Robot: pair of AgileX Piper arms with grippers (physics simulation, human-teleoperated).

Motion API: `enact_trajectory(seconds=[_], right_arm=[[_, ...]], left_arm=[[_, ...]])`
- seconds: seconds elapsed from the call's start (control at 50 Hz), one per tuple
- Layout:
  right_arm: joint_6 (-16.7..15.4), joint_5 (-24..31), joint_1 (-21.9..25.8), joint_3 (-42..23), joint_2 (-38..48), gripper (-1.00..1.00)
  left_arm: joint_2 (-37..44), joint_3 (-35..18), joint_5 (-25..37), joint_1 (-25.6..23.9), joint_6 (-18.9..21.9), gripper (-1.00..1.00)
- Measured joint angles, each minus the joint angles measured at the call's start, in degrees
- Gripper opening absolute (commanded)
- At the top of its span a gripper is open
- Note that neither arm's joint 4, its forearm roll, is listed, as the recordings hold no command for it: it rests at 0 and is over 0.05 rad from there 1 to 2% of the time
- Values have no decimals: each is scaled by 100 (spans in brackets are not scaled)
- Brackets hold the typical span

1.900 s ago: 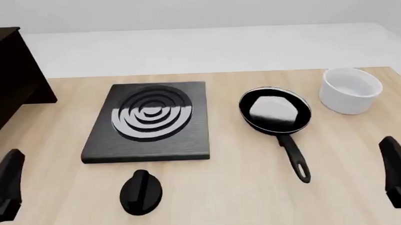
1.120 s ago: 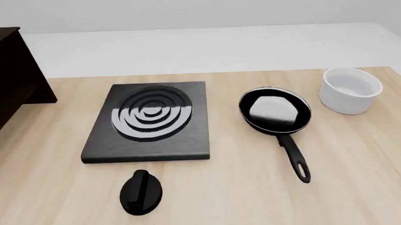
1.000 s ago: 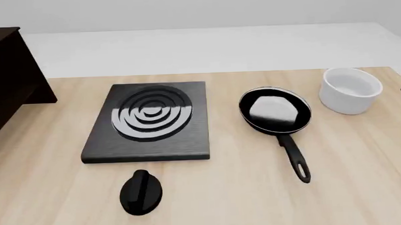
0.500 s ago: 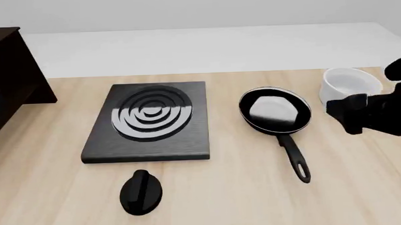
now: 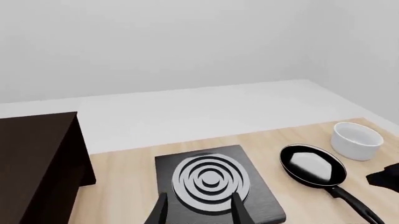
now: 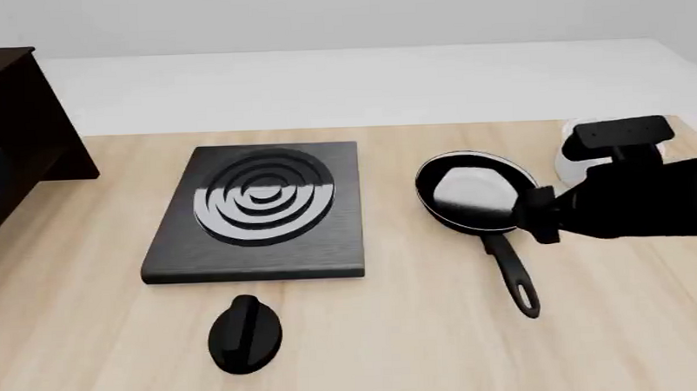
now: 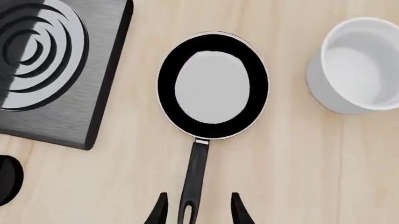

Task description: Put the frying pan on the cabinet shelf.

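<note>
The right claw (image 7: 194, 210) had swung in from the tabletop's right edge to hover above the frying pan (image 7: 212, 86), fingers apart astride its handle, gripping nothing. The pan lay on the tabletop near the right edge, unlifted; grasping looked next.

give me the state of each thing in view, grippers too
frying pan: flat on the table, not gripped, handle between the right gripper's fingertips
white bowl: upright, nothing in it
stove plate: flat on the table, nothing on it
stove knob: lying loose in front of the plate
cabinet: no pan on it yet
right gripper: open above the handle
left gripper: open, holding nothing
</note>
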Motion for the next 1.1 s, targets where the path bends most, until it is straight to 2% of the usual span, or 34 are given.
enact_trajectory(seconds=[0.52, 1.1], right_arm=[[86, -502, 116, -85, 1142, 100], [295, -1540, 198, 635, 1838, 100]], left_arm=[[-23, 128, -35, -117, -118, 100], [17, 338, -177, -155, -242, 100]])
